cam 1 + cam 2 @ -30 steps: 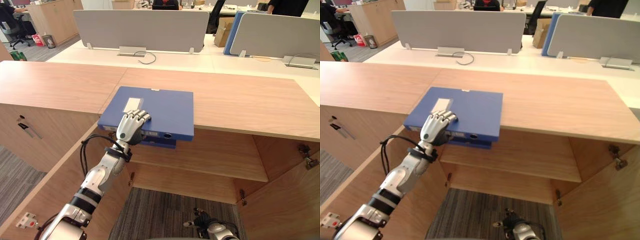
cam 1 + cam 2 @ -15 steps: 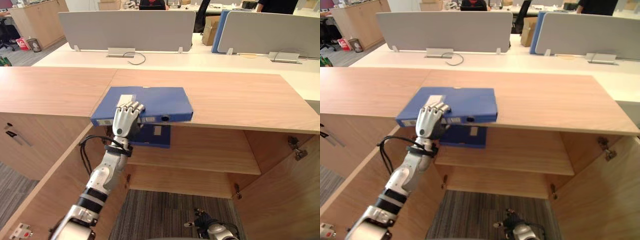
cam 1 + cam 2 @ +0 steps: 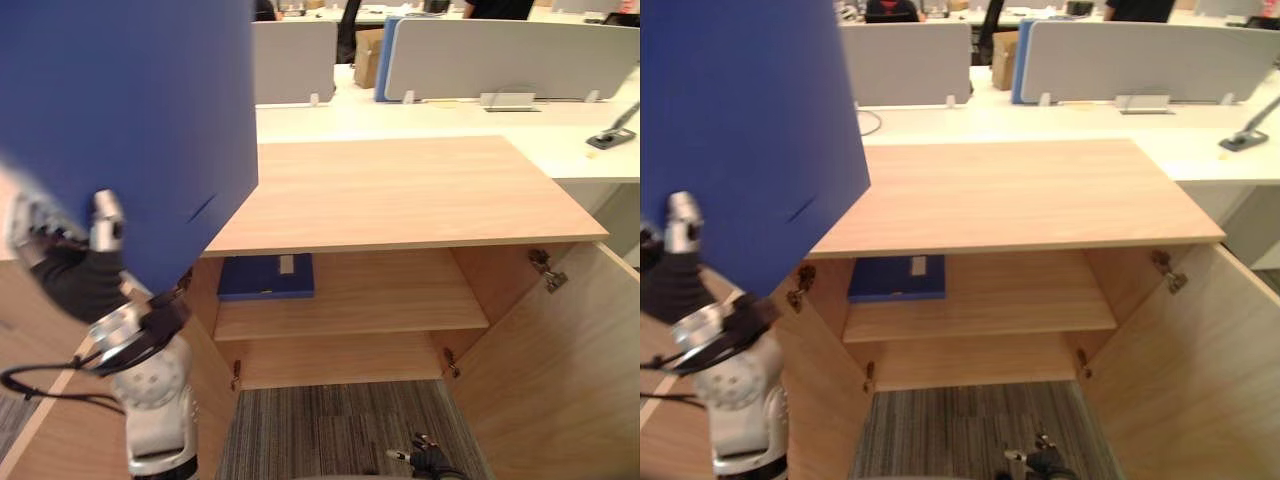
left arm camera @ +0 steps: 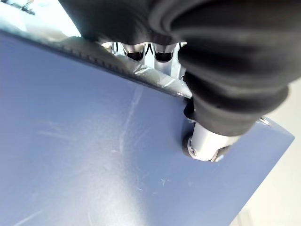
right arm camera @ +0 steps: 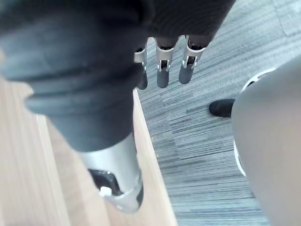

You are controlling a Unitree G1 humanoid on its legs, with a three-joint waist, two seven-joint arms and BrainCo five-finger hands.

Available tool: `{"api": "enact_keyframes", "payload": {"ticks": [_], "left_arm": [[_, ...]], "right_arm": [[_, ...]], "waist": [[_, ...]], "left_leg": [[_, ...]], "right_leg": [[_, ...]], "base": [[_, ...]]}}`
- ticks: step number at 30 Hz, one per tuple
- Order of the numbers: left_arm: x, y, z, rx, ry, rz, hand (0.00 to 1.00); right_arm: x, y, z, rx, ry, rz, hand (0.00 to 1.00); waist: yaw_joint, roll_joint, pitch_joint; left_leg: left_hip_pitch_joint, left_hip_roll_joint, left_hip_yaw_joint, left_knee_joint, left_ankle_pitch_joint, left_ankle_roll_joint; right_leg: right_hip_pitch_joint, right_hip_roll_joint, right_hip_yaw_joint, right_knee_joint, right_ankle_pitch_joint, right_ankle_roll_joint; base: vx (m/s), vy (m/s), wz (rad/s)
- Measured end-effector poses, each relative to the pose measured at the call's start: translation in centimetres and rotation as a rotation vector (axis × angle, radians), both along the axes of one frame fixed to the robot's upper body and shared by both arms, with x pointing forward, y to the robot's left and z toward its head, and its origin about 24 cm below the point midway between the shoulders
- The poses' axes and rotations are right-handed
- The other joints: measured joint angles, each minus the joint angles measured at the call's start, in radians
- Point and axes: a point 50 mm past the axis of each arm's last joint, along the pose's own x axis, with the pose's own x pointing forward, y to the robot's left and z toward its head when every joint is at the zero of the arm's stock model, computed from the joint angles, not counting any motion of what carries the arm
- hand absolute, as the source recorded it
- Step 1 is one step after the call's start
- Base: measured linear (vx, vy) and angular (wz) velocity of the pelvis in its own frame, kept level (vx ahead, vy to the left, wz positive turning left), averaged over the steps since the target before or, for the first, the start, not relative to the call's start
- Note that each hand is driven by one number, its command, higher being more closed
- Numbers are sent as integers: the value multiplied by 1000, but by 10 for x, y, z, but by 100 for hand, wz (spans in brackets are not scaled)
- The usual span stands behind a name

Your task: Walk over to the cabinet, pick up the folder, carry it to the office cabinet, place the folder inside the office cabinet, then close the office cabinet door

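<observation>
Left eye view, looking down at an open light-wood office cabinet (image 3: 400, 190) with a smooth, rectangular, wood-grain top. Above the cabinet's left end, raised close to the camera, is a large flat blue folder (image 3: 130, 120) with a matte, stiff-looking cover and a square corner. The robot's left hand (image 3: 75, 278) holds it from below. In the left wrist view the fingers (image 4: 162, 52) hook over the folder's edge and the thumb presses on its lightly scuffed blue face. The folder touches neither the cabinet's top nor its shelves.

Judging progress, the pick-up looks done and the carry looks close to finished, since the cabinet stands open directly ahead. Setting the folder inside and closing the door are left to do.

Inside the cabinet a flat wooden shelf (image 3: 370, 300) spans the width. A blue binder (image 3: 265, 277) with a pale label lies flat on the shelf's left end, and bare wood shows to its right. A plain wooden door (image 3: 560, 350) hangs open at the cabinet's right side, with a small metal hinge (image 3: 545, 270) at its top. Grey striped carpet (image 3: 330, 430) lies in front of the cabinet. The right hand (image 5: 162, 61) hangs low over that carpet, fingers straight and relaxed, holding nothing. Behind the cabinet stand white desks with grey divider panels (image 3: 500, 55).
</observation>
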Motion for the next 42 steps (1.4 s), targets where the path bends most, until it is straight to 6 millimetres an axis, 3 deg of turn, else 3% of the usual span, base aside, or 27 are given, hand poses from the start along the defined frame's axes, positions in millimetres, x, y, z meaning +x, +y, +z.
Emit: {"api": "enact_keyframes", "payload": {"ticks": [3,4,7,8,11,13,14,15,19,23,27,31,42], "left_arm": [[-17,13,-2,-111,-114,-48,100],[-21,15,-4,-147,-141,-72,100],[-24,18,-11,-205,-139,-117,100],[-23,17,-13,-205,-122,-138,100],[-23,17,-14,-188,-103,-155,100],[-23,17,-15,-168,-88,-170,100],[-23,17,-15,-165,-84,-175,100],[-21,15,-16,-155,-69,-195,100],[-12,4,-15,-116,-36,-279,100],[14,-20,-14,36,59,-393,100],[31,-46,-18,153,138,-517,100],[34,-61,-19,208,159,-610,100],[41,-71,-27,198,208,-685,100]], "right_arm": [[-3,-2,14,20,-117,-137,0],[4,-4,24,14,-187,-179,0],[50,-13,72,-48,-480,-194,0],[67,-16,98,-68,-618,-196,0],[89,-24,155,-113,-896,-193,0],[101,-32,207,-164,-1141,-153,0],[103,-33,219,-175,-1193,-137,0],[108,-35,246,-207,-1319,-83,0],[126,-42,291,-235,-1518,14,0],[158,-33,334,-73,-1663,260,0],[178,-1,362,125,-1686,561,0],[190,21,371,277,-1616,761,0],[207,51,368,416,-1445,909,0]], "waist": [[-6,3,-3],[-7,4,-5],[-7,10,-7],[-11,10,-7],[-13,10,-7],[-5,9,-7],[-4,9,-7],[-4,9,-6],[-4,5,-4],[-3,5,-5],[-2,5,-6],[3,4,-6],[25,-23,-20]], "left_leg": [[1,1,21,1,-5,-1],[1,1,29,1,-6,-2],[-1,1,64,1,-7,-2],[1,2,69,1,-8,-2],[2,2,73,1,-9,-1],[5,2,86,8,-17,2],[6,2,90,12,-20,3],[10,1,102,17,-24,4],[18,-3,116,18,-28,6],[15,-3,118,20,-28,6],[-4,0,119,22,-27,4],[0,-1,119,18,-26,5],[-2,-14,119,20,-18,12]], "right_leg": [[-9,4,14,0,1,0],[-17,6,24,0,1,0],[-41,12,60,0,15,-8],[-42,14,63,0,16,-7],[-44,15,68,0,18,-7],[-45,17,89,0,22,-5],[-45,17,91,0,22,-4],[-45,17,99,0,25,-4],[-44,15,113,0,28,-2],[-48,15,115,0,29,-2],[-66,18,116,3,37,-3],[-64,18,116,6,42,4],[-64,4,116,1,53,9]], "base": [[-19,35,-22],[-24,35,-30],[-10,32,-34],[5,21,-15],[4,30,-6],[-1,51,-17],[-16,55,-24],[-15,36,-19],[-35,39,-13],[-15,10,-2],[8,4,-1],[22,35,-2],[-50,36,0]]}}
